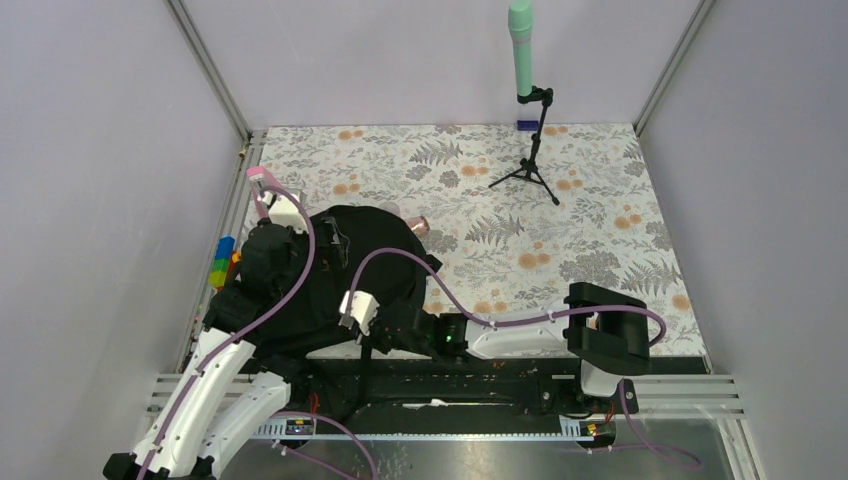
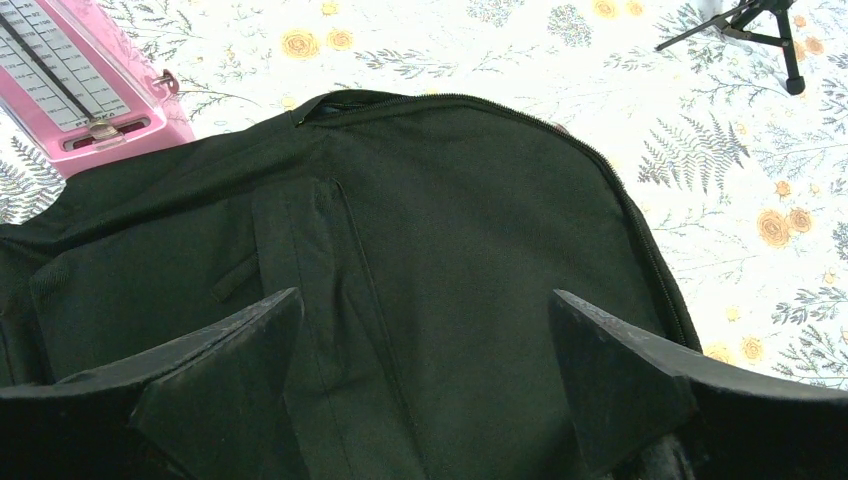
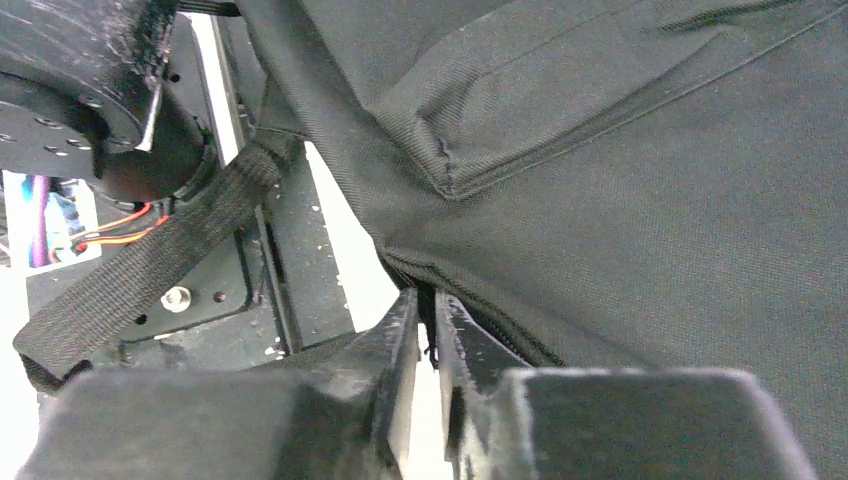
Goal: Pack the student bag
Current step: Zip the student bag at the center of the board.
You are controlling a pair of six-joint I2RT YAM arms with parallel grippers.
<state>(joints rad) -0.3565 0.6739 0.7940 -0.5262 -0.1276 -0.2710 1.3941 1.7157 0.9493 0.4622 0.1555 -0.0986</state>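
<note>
The left end effector [image 2: 425,300] gapes wide; the right end effector [image 3: 427,310], reaching leftward, has jaws nearly together.

Bag at the table's near left, stand at the far side.

The student bag [image 1: 340,265] lies on the table [image 1: 600,230] near its left front corner, well apart from the tripod stand [image 1: 530,165] at the far middle. A pink metronome touches the bag's far-left edge, and blocks [image 1: 222,262] sit left of the bag. The left gripper [image 2: 425,310] hangs over the bag, and the right gripper [image 3: 428,310] is at its near edge.
</note>
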